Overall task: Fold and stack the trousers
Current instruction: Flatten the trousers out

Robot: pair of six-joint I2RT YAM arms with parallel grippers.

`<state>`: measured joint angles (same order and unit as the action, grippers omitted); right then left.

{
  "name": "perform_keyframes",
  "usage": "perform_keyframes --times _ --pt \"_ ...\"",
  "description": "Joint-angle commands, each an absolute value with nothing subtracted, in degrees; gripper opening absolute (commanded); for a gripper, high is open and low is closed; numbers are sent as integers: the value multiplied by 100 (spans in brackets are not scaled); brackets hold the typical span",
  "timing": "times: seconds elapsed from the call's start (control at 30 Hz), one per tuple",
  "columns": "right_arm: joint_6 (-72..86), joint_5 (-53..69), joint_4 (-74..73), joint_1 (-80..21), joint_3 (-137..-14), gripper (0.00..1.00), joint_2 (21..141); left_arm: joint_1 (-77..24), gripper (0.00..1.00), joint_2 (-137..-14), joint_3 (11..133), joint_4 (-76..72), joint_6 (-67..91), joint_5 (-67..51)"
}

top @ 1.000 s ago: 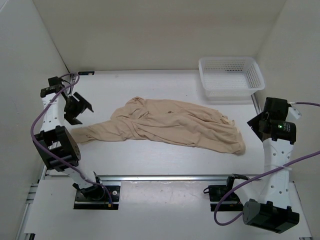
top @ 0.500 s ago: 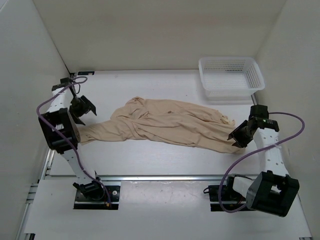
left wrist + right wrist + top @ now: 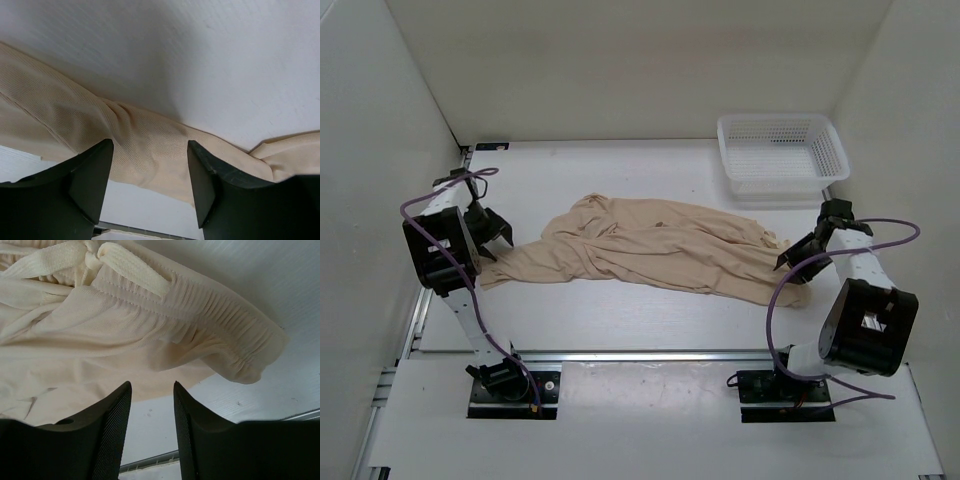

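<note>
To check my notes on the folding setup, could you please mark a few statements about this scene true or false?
The trousers lie crumpled and unfolded on the table. True.
The white basket holds a folded garment. False: it is empty.
The left end effector straddles one end of the trousers, jaws apart. True.
The right end effector is shut on the waistband. False: its jaws stand open.

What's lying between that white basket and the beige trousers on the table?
Nothing. In the top view, only a bare strip of white table separates the basket from the nearest edge of the trousers.
</note>
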<state>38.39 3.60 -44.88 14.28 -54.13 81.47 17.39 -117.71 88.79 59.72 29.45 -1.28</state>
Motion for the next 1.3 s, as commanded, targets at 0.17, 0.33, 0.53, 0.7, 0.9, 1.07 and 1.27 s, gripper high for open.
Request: perform_keyframes --times 0.17,0.33,0.53,0.7,0.9,1.07,1.27 --pt "3814 290 -4780 1626 -5019 60 7252 1792 53 -11760 8525 5880 3076 229" --pt "3542 342 -4904 1881 -5019 61 6988 1793 42 -11873 8779 5827 3076 229" --pt "3489 457 -4957 2004 -5019 61 6987 1793 10 -12234 9429 6055 3076 168" --pt "3489 641 -5019 2004 -4800 65 7048 1793 10 -11919 10133 6424 3076 167" --pt "3806 800 -4731 2004 -4246 64 7304 1793 10 -11585 10915 6820 3023 114" --pt "4034 791 -4167 2004 -4052 58 7813 1793 10 -11522 11310 6943 3023 -140" --pt "4359 458 -3631 2004 -3850 50 7875 1793 10 -11470 11452 6996 2971 -246"
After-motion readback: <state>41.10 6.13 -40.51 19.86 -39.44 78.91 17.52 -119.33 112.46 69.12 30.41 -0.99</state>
